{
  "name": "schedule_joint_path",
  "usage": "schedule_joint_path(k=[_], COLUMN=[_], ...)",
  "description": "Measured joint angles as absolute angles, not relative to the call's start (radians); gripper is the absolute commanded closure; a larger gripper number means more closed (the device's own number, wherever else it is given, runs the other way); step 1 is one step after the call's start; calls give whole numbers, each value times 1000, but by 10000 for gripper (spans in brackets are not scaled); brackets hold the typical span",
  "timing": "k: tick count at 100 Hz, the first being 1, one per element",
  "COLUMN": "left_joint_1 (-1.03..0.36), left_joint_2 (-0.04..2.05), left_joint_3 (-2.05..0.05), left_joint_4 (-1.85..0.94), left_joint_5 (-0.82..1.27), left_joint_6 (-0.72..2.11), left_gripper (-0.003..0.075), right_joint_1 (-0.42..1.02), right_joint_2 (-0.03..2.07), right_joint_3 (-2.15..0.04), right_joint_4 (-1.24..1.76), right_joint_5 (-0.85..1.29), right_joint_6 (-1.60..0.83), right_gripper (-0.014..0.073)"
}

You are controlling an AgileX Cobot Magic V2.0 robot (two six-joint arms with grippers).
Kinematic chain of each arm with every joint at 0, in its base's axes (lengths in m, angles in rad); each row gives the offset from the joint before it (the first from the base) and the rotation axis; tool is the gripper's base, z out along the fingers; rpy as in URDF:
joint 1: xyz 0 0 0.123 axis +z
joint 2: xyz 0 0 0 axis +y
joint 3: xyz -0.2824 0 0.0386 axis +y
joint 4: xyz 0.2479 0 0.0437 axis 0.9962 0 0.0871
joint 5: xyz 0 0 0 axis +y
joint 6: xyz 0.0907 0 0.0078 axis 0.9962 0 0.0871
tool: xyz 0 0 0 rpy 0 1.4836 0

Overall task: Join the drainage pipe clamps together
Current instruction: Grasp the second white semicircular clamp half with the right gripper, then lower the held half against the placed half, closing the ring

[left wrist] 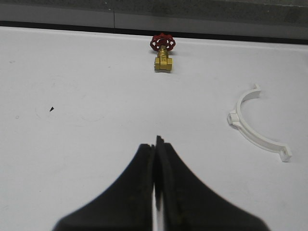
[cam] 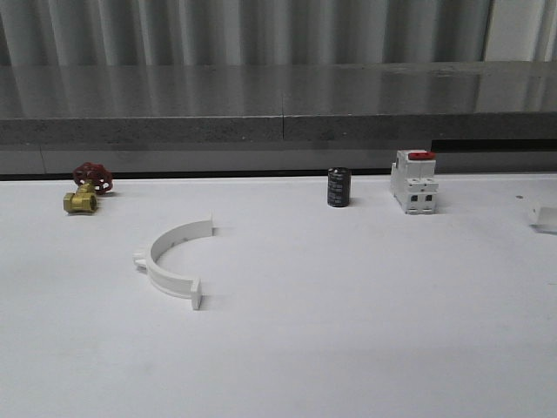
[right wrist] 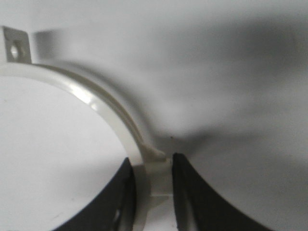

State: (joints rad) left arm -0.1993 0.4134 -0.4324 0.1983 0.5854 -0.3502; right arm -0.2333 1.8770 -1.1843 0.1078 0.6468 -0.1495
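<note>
Clamp halves unjoined: one [right wrist: 103, 103] pinched in right tool [right wrist: 153, 192], other [cam: 174, 259] loose on surface [cam: 365, 331]; left tool [left wrist: 155, 159] pressed together, empty.

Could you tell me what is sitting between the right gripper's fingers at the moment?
The right gripper is closed on a white clamp half, fingers pinching the band at its small side tab. The arc's lower continuation runs out of frame, so its other end cannot be seen.
</note>
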Motion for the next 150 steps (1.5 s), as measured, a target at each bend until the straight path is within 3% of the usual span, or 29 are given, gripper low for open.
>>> schedule_joint_path(k=[31,71,106,150], left_joint_1=[-199,-199,-199,-199], left_joint_2=[413,413,413,413], left_joint_3=[-432,-432,-432,-432], left_joint_4=[198,198,198,198], left_joint_5=[585,585,585,585], left_joint_6=[-350,-350,-350,-350], left_gripper=[741,741,741,741], right_joint_1=[-2,487,636,671], right_joint_2=[1756,1800,2041,2165], right_joint_3=[-1275,-1341,-1578,-1754], right_joint_4=[84,-297,-312,-306], right_joint_5=[824,845,889,930], right_joint_6=[27,713,816,821], right_gripper=[552,552,552,552])
